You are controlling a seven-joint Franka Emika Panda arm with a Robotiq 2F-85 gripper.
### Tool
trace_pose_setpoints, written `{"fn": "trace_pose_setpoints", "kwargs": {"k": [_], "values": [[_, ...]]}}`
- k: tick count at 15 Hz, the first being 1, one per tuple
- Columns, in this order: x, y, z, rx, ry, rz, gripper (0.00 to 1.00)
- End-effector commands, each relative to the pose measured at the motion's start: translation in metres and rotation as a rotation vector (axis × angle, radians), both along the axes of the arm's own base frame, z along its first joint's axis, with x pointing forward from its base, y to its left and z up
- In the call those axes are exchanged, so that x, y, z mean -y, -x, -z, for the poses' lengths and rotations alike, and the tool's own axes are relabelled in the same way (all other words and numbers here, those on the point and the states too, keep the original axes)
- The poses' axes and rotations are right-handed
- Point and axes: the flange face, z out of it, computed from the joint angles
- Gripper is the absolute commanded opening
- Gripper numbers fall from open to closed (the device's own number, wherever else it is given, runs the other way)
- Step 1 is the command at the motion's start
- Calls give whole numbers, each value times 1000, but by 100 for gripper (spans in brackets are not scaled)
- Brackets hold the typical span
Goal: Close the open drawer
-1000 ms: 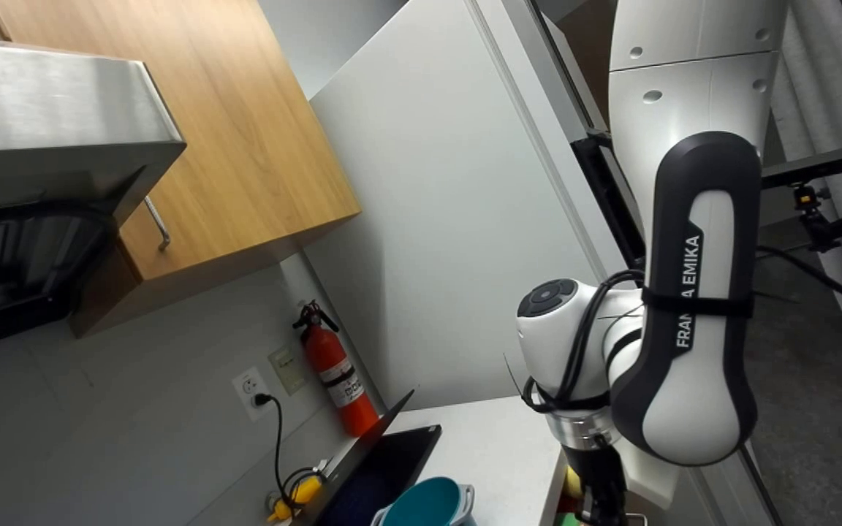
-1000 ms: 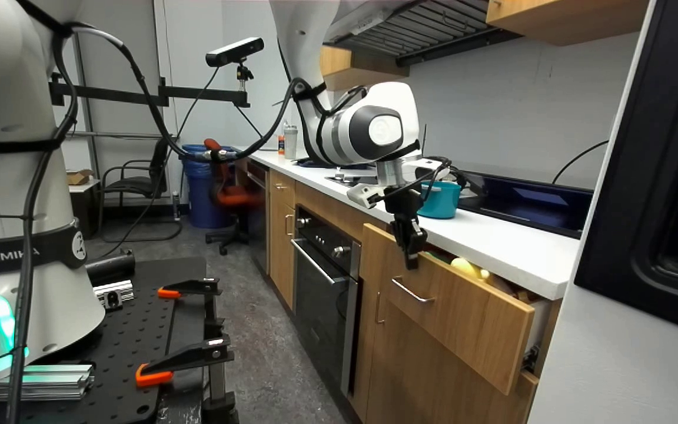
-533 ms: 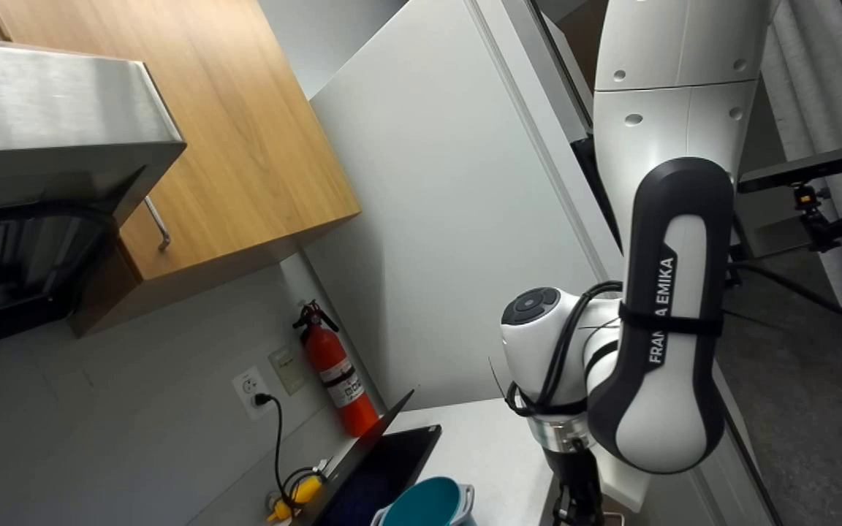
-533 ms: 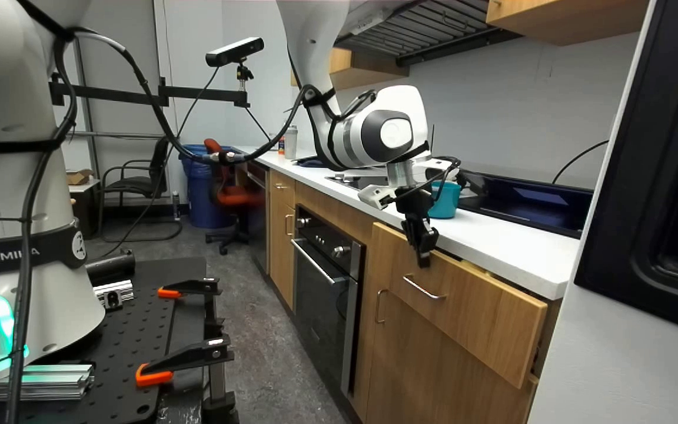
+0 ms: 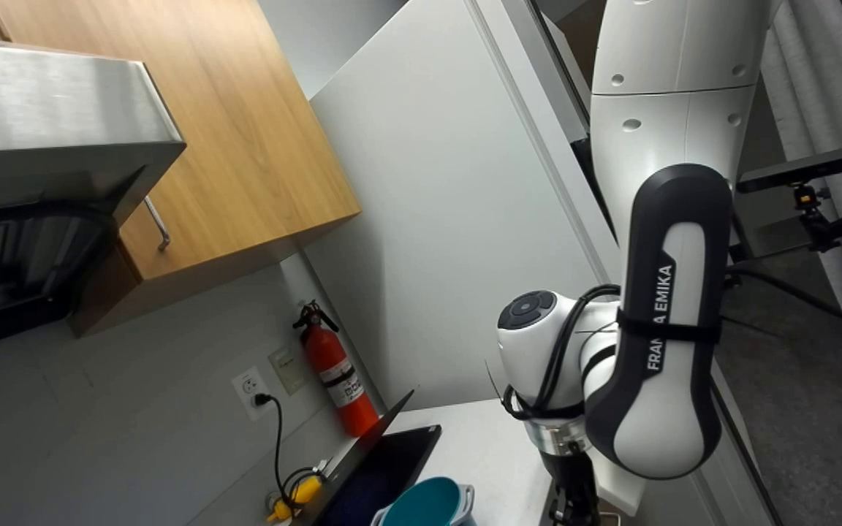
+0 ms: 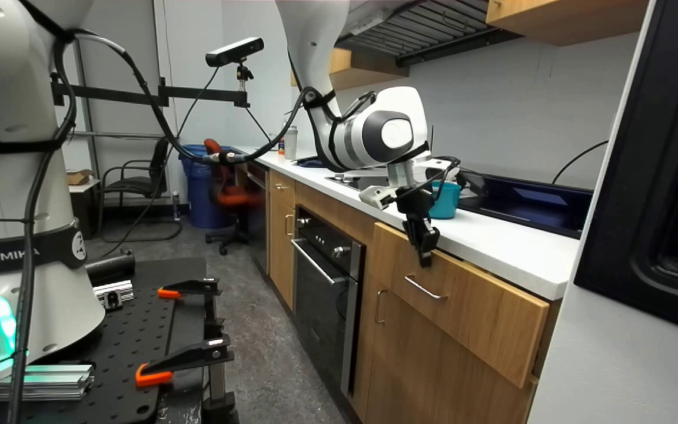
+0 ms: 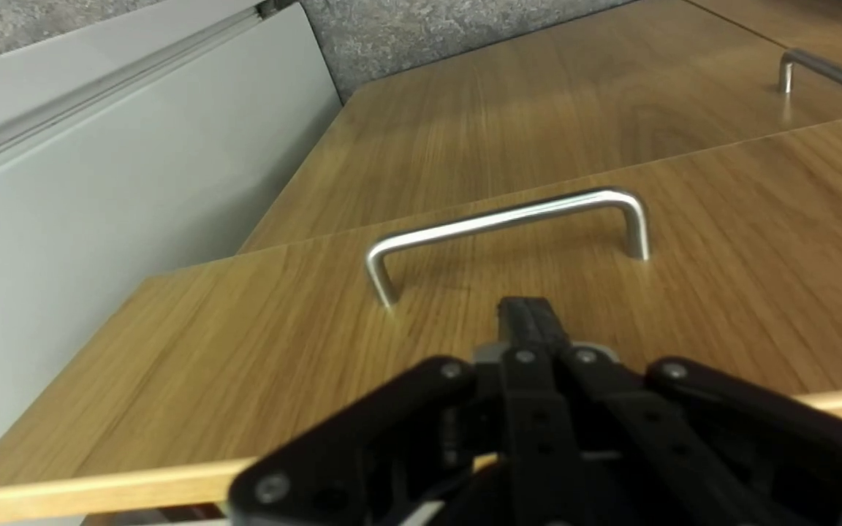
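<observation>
The drawer (image 6: 486, 312) has a wooden front with a metal handle (image 6: 425, 287), under the white counter (image 6: 509, 250). It stands slightly open, with a narrow dark gap behind its front at the right end. In the wrist view the drawer front (image 7: 267, 365) fills the middle, and a sliver of the inside shows below its top edge. My gripper (image 6: 425, 259) is shut and empty, pointing down at the drawer front just above the handle. In the wrist view its closed fingertips (image 7: 531, 318) lie against or very near the wood; contact is hard to tell.
A teal pot (image 6: 446, 201) and a dark blue tray-like object (image 6: 527, 203) stand on the counter. An oven (image 6: 324, 294) is beside the drawer. A cabinet door handle (image 6: 380, 306) sticks out below left. A white panel (image 6: 627, 365) stands at the right.
My gripper has moved toward the counter, and the drawer has slid inward with it; its contents no longer show in the exterior views. Over the last half second there is almost no motion.
</observation>
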Motion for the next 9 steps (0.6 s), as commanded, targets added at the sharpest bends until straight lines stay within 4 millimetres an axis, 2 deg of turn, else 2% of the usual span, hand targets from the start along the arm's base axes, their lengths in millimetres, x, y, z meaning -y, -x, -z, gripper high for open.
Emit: {"fn": "trace_pose_setpoints", "kwargs": {"k": [1,9], "values": [[-8,2,-9,3,1,2,0],[-27,28,-32,-92,4,-28,0]]}}
